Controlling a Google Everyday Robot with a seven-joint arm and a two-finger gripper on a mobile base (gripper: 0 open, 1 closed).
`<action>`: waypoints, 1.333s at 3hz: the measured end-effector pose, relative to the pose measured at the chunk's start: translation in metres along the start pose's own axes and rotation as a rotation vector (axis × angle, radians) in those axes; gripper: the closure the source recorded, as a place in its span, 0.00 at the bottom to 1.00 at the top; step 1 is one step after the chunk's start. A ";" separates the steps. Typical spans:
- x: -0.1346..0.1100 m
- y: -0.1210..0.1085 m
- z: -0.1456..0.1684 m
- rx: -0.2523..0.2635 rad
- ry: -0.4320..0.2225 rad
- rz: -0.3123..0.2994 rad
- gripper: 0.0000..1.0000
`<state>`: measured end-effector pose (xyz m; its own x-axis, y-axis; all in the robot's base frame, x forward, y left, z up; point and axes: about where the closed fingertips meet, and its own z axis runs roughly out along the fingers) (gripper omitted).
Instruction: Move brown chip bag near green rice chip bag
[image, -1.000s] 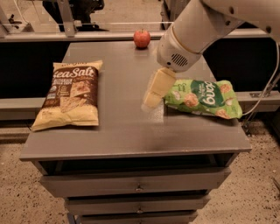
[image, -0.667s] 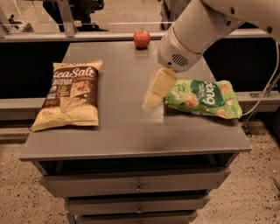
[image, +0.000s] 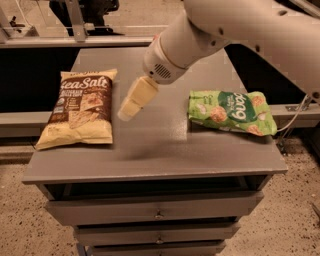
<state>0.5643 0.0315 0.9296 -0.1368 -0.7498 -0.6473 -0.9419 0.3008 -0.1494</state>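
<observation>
The brown chip bag, tan with a dark brown centre panel and "Sea Salt" lettering, lies flat on the left side of the grey cabinet top. The green rice chip bag lies flat on the right side. My gripper hangs from the white arm over the middle of the top, between the two bags and closer to the brown one, a short way to its right. It holds nothing.
The cabinet has drawers below its front edge. A metal rail and shelf run behind it. A cable hangs at the right. Speckled floor lies around the cabinet.
The gripper and arm have moved left, away from the green bag and toward the brown bag. The red apple at the back is now hidden behind the arm. Both bags stay put.
</observation>
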 end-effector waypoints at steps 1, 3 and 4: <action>-0.038 -0.002 0.059 -0.034 -0.097 0.097 0.00; -0.080 0.016 0.127 -0.118 -0.156 0.216 0.00; -0.089 0.025 0.146 -0.148 -0.151 0.237 0.00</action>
<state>0.5982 0.1920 0.8747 -0.3216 -0.5699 -0.7562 -0.9249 0.3600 0.1221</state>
